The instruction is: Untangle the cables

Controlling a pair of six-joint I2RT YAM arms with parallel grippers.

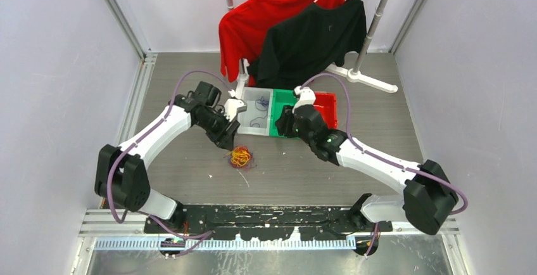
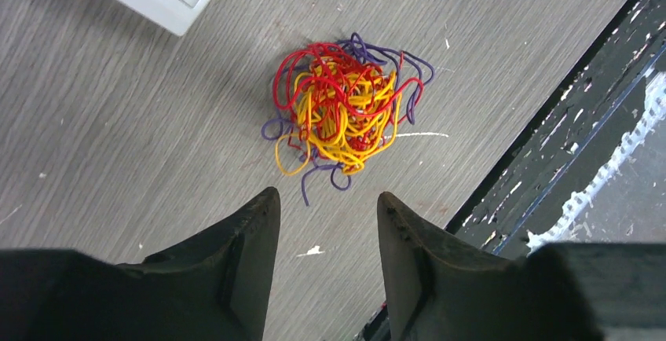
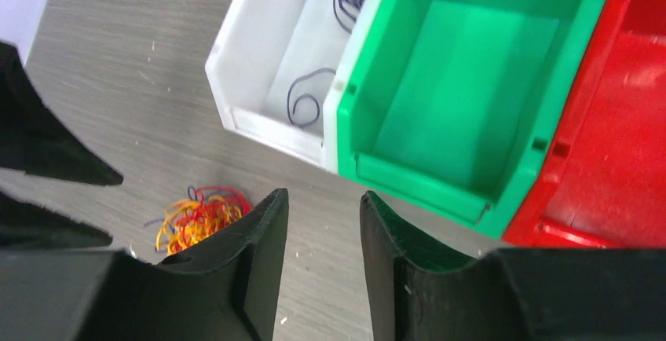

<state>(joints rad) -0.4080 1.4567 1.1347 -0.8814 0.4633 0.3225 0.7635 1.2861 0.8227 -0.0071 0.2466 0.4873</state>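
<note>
Yellow, red and purple cables [image 2: 345, 105] lie balled on the table [image 2: 118, 137] near our left gripper [image 2: 328, 199]; both it and the right gripper [image 3: 323, 196] stand parted, empty. We judge them light, limp, snaggy: pinch an outer loop.

I see bright, even, diffuse light from above in every view. The cables [image 2: 342, 109] throw only a faint, soft shadow on the table [image 2: 118, 160]. The white bin [image 3: 275, 66] looks slightly washed out, and the top view is a little soft.
</note>
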